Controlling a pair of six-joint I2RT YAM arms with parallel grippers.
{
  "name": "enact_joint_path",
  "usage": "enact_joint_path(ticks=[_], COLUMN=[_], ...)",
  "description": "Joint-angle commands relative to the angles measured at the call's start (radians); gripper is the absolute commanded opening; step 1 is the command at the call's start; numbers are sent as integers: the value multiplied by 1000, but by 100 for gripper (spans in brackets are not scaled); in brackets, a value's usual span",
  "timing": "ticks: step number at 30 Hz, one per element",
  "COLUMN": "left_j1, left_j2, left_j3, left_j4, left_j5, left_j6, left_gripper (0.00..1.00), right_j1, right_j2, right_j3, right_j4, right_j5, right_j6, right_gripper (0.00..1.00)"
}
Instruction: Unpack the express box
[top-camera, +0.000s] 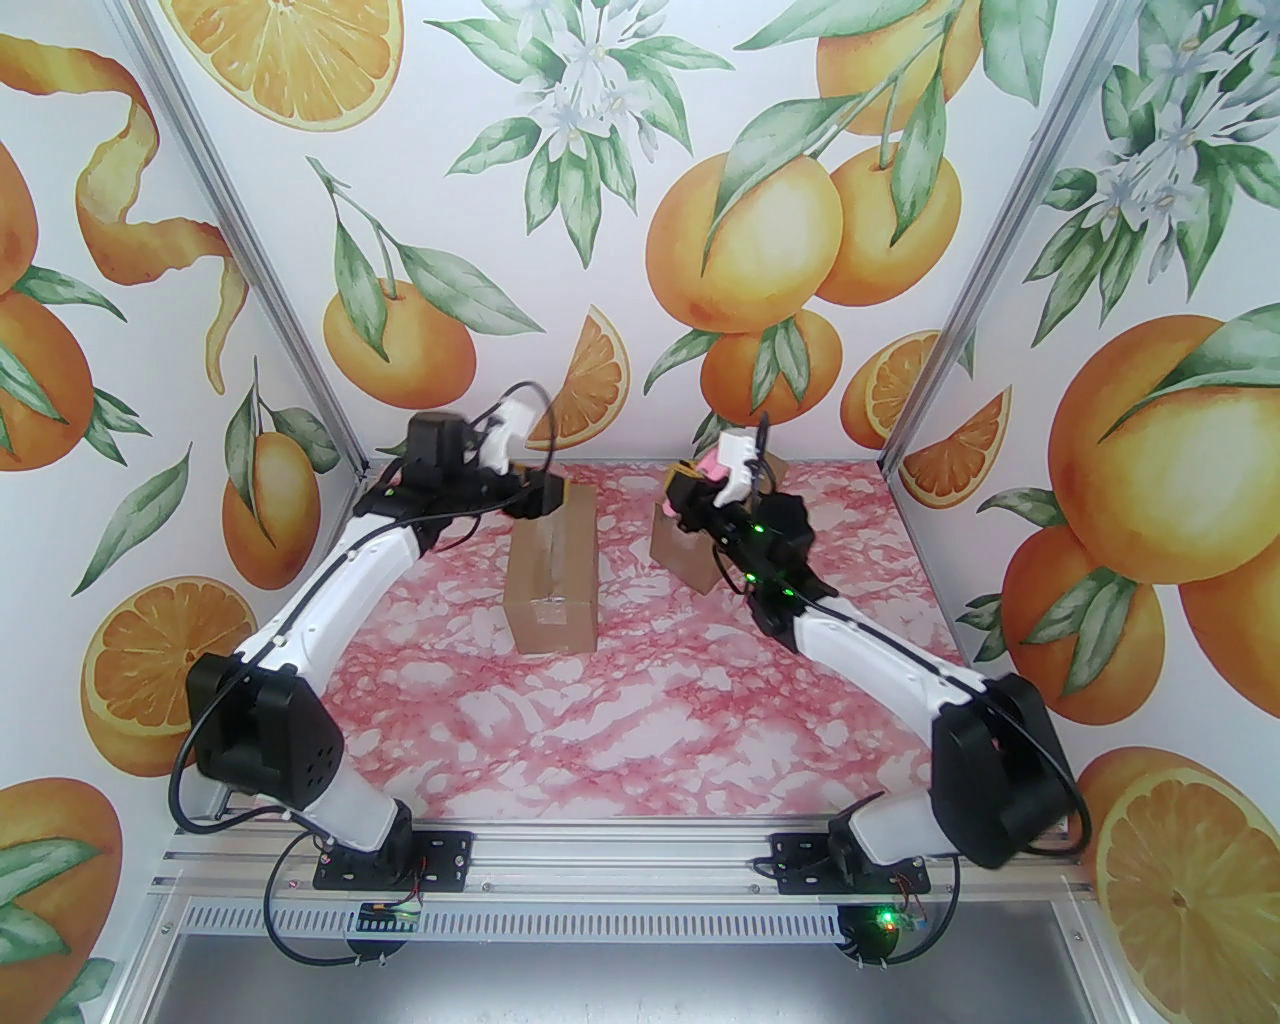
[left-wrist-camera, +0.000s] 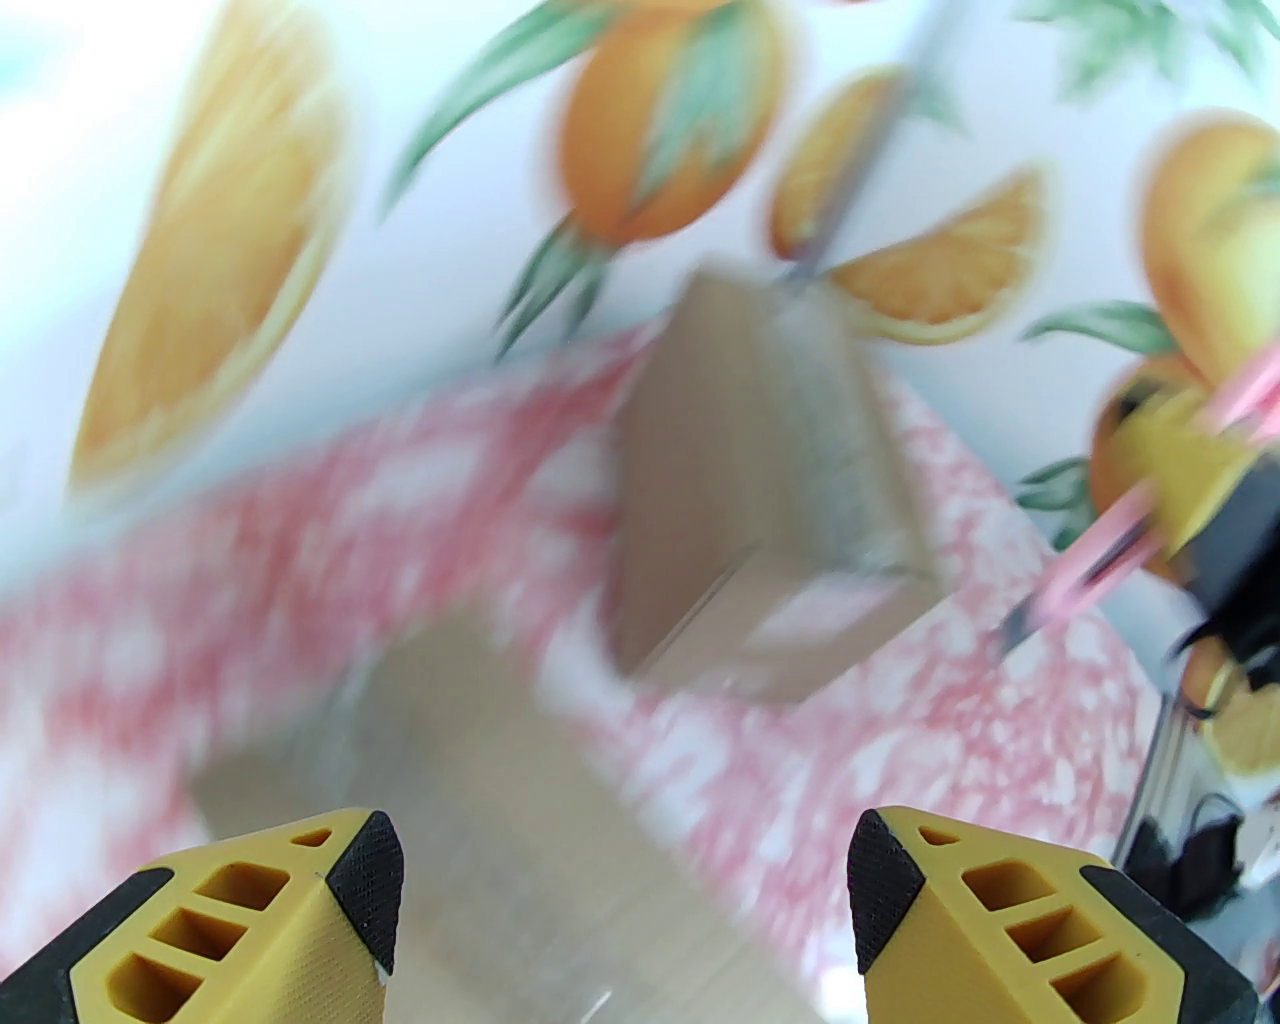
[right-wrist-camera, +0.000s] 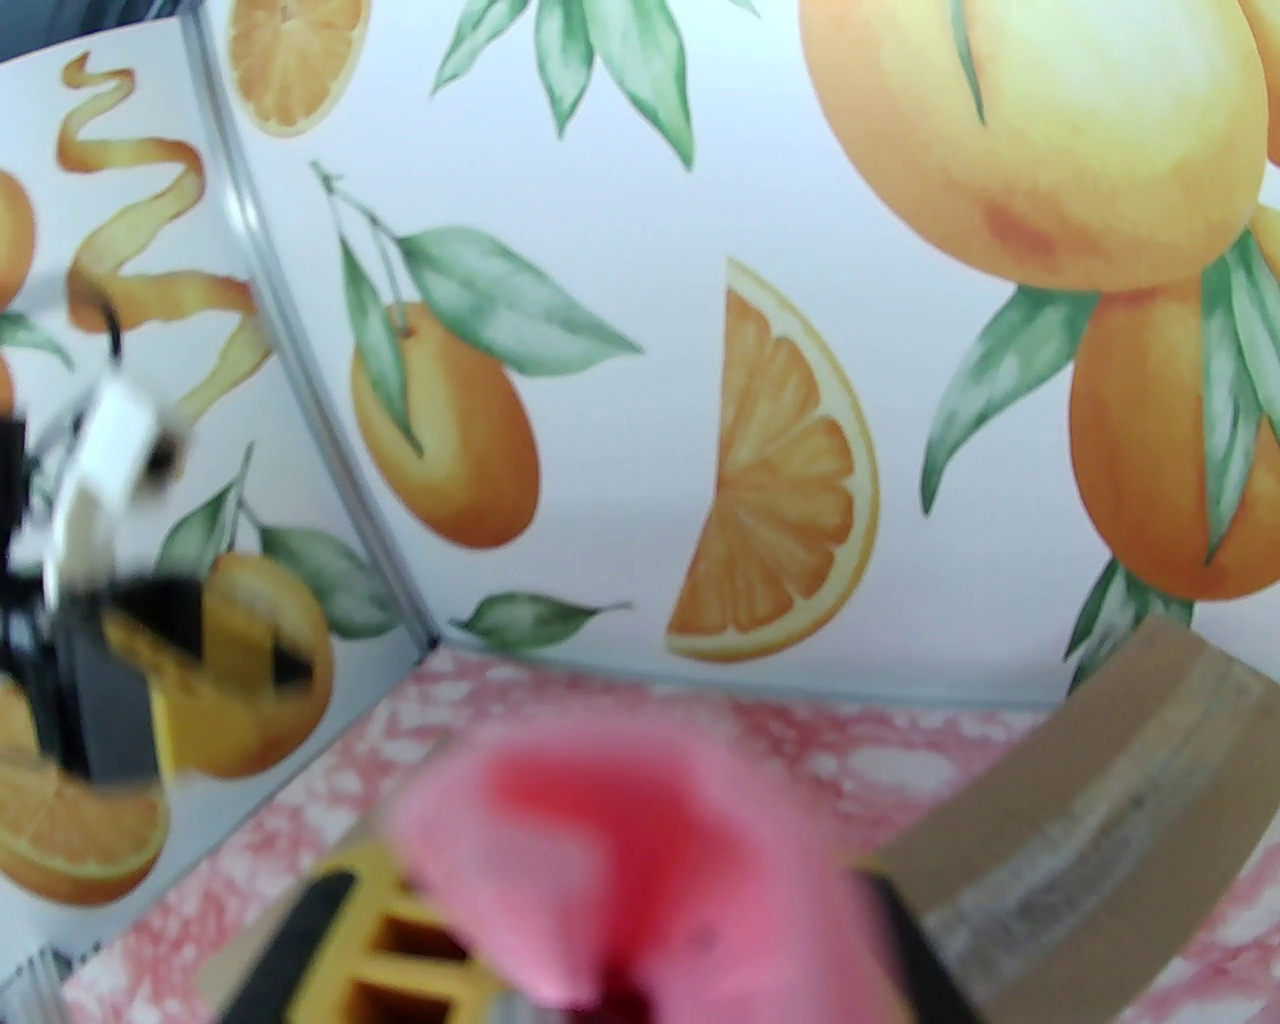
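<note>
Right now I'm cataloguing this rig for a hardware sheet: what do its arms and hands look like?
The left arm and right arm have white link shells, black joint housings and looping black cables; green lights glow on the right. The left hand has yellow, hollow-celled fingers with black textured pads.

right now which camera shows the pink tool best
Left wrist view: the pink tool shows side-on along its length, though blurred. The right wrist view has it as a close pink blur, and the top view gives a small pink patch.
</note>
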Motion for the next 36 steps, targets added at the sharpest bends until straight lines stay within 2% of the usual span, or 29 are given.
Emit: enact_joint_path(ticks=[1, 4, 6, 10, 18, 29, 32, 36], left_j1=[8, 9, 10, 10, -3, -124, -101, -9], left_j2=[-62, -72, -99, -120, -226, -377, -407, -338], left_j3=[-89, -114, -197, -263, -375, -420, -359, -216], left_j4=[25, 9, 38, 51, 1, -55, -91, -136], left_j5=[18, 3, 8, 70, 76, -2, -82, -99], left_j6=[-74, -78, -113, -153, -176, -254, -224, -134], left_gripper=[78, 78, 78, 77, 77, 76, 78, 78], right_j1=[39, 58, 93, 124, 139, 142, 141, 140], right_j2=[67, 95, 145, 175, 183, 203, 224, 256], right_j3=[115, 148, 199, 230, 237, 264, 297, 313], right_j4=[-115, -145, -187, -206, -204, -163, -160, -67], right_j5=[269, 326, 394, 415, 430, 351, 301, 174], right_j6=[-64, -90, -142, -170, -187, -163, -149, -120], right_gripper=[0, 0, 0, 0, 0, 0, 0, 0])
